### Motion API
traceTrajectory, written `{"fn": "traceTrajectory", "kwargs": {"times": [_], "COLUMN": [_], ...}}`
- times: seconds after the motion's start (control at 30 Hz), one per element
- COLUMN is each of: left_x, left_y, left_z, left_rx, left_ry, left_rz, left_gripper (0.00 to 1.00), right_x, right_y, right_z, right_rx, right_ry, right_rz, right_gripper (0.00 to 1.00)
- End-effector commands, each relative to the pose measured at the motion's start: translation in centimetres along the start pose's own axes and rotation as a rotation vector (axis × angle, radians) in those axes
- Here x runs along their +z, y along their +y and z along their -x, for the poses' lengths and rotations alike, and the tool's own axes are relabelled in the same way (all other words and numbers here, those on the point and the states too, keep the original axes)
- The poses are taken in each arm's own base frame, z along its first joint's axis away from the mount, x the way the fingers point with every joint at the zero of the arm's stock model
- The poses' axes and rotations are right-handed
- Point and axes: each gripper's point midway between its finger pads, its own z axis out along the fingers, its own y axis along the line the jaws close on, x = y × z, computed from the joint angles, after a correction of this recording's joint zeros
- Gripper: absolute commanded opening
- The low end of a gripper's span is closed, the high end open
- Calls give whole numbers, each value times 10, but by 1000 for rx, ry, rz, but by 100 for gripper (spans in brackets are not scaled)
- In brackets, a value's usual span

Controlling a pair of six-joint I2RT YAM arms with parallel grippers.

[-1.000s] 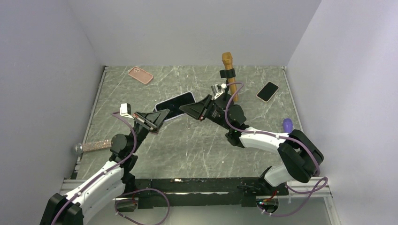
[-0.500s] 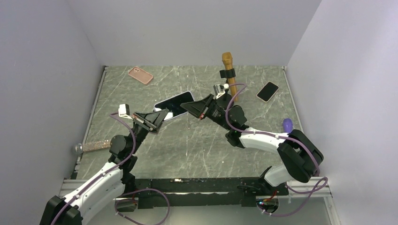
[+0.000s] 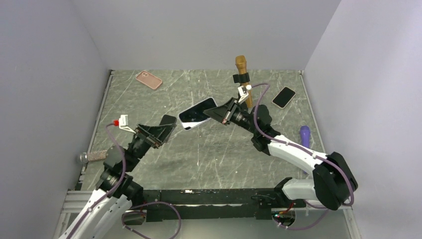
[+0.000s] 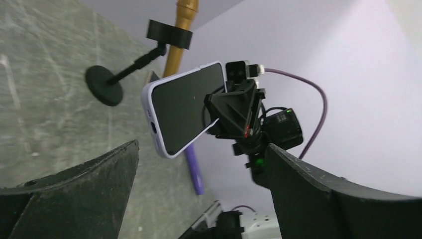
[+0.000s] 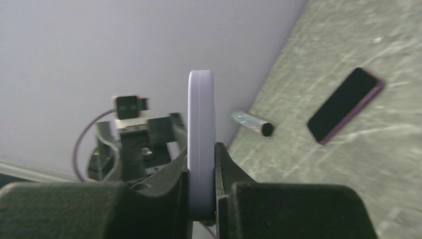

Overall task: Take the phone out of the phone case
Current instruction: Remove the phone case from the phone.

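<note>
The phone (image 3: pixel 198 112), dark screen up, sits in its lavender phone case (image 4: pixel 149 107) and hangs tilted above the table's middle. My right gripper (image 3: pixel 219 113) is shut on the case's right end. In the right wrist view the case's edge (image 5: pixel 201 144) stands pinched between both fingers of my right gripper (image 5: pixel 201 164). My left gripper (image 3: pixel 166 127) is open, a short way left of the phone and apart from it. In the left wrist view the phone (image 4: pixel 186 107) floats beyond the wide jaws of my left gripper (image 4: pixel 201 149), with nothing between them.
A pink phone (image 3: pixel 149 79) lies at the back left and a black phone (image 3: pixel 283 97) at the back right. A gold microphone on a black stand (image 3: pixel 243 79) rises behind the right gripper. A purple object (image 3: pixel 304 132) lies at the right edge, a glittery tube (image 3: pixel 97 156) at the left edge.
My left gripper has let go of the phone's left end, opened wide and drawn back to the left. The right gripper has carried the phone a little right and away.
</note>
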Motion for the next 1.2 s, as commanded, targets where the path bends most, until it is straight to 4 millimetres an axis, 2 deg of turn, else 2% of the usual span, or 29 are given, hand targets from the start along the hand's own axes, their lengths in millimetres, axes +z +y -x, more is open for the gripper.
{"fn": "traceTrajectory", "kwargs": {"times": [0.0, 0.17, 0.27, 0.4, 0.63, 0.7, 0.87, 1.0, 1.17], "left_x": [-28, -25, -18, -10, -12, -15, -17, -18, -22], "left_y": [33, 20, 11, -8, -16, -14, -8, -14, -26], "left_z": [0, -17, -30, -52, -84, -89, -91, -93, -97], "left_rx": [237, 398, 475, 495, 431, 423, 431, 418, 416], "left_ry": [55, 263, 423, 596, 813, 850, 863, 861, 906], "left_rz": [214, 191, 161, 21, -142, -157, -155, -200, -291], "left_gripper": [98, 99, 99, 96, 72, 68, 57, 48, 26], "right_x": [-21, -34, -42, -51, -63, -66, -74, -79, -82], "right_y": [0, 2, 8, 12, 42, 47, 59, 66, 69], "right_z": [5, -7, -5, -8, -21, -24, -26, -31, -34], "right_rx": [-154, -217, -267, -269, -244, -256, -302, -321, -328], "right_ry": [99, 259, 257, 291, 357, 362, 368, 397, 410], "right_rz": [-21, -10, -18, -19, 166, 197, 249, 300, 328], "right_gripper": [0, 0, 0, 0, 0, 0, 0, 0, 0]}}
